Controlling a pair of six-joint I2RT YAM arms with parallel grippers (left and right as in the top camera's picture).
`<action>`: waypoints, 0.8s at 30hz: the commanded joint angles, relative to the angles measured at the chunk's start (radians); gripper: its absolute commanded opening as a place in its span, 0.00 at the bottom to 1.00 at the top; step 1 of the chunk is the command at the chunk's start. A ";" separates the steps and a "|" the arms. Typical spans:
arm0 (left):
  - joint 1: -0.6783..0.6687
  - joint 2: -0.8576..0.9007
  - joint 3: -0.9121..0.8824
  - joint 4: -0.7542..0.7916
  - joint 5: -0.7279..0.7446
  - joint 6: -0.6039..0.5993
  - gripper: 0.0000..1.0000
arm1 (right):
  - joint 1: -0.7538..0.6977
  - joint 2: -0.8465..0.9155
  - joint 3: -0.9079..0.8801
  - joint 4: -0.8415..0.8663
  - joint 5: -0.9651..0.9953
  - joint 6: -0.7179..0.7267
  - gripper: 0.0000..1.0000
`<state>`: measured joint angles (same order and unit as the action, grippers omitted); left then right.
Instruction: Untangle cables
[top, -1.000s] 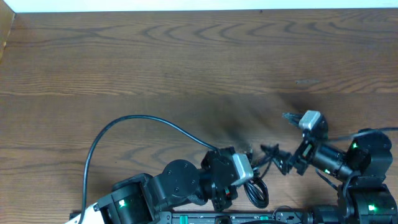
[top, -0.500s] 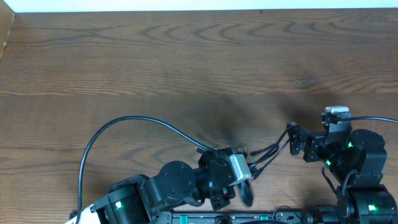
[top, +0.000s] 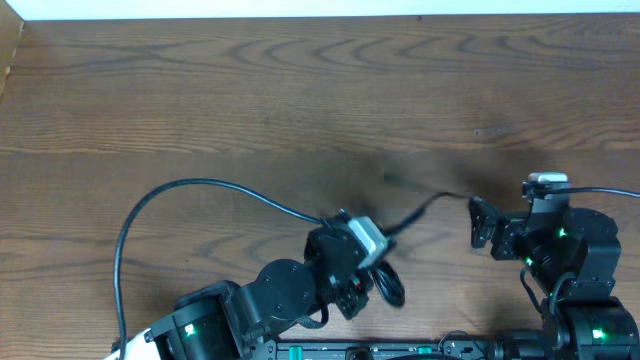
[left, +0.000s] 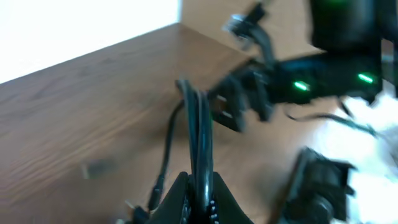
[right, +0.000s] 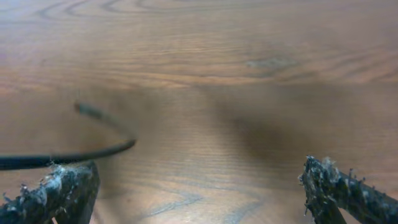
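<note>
Several thin black cables (left: 200, 130) are clenched in the left gripper (left: 200, 190) near the front edge of the table (top: 300, 100), one strand reaching across the wood toward the right gripper (top: 479, 226), which gapes wide, holding nothing

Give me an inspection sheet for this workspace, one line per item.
Surface: brown wooden table, grain visible.
Job's things: cables bunched in one gripper; one cord trails out toward the other arm.
Clutter: nothing seen.
Grippers: left gripper shut on the cables; right gripper open, holding nothing.
Cables: thick arm wire arcs over the table by the left arm.
Surroundings: white strip along the far edge.
</note>
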<state>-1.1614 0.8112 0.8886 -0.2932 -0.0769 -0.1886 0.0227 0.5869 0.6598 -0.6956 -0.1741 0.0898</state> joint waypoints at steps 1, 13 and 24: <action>0.000 -0.016 -0.001 0.003 -0.161 -0.097 0.07 | -0.002 -0.003 0.019 -0.003 -0.161 -0.175 0.99; 0.000 -0.016 -0.001 0.028 -0.232 -0.147 0.08 | -0.002 -0.003 0.019 -0.007 -0.601 -0.457 0.99; 0.000 -0.015 -0.001 0.077 -0.231 -0.147 0.07 | -0.002 -0.003 0.019 -0.004 -0.831 -0.589 0.99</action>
<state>-1.1614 0.8108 0.8886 -0.2325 -0.2905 -0.3218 0.0227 0.5869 0.6598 -0.6994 -0.8909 -0.4335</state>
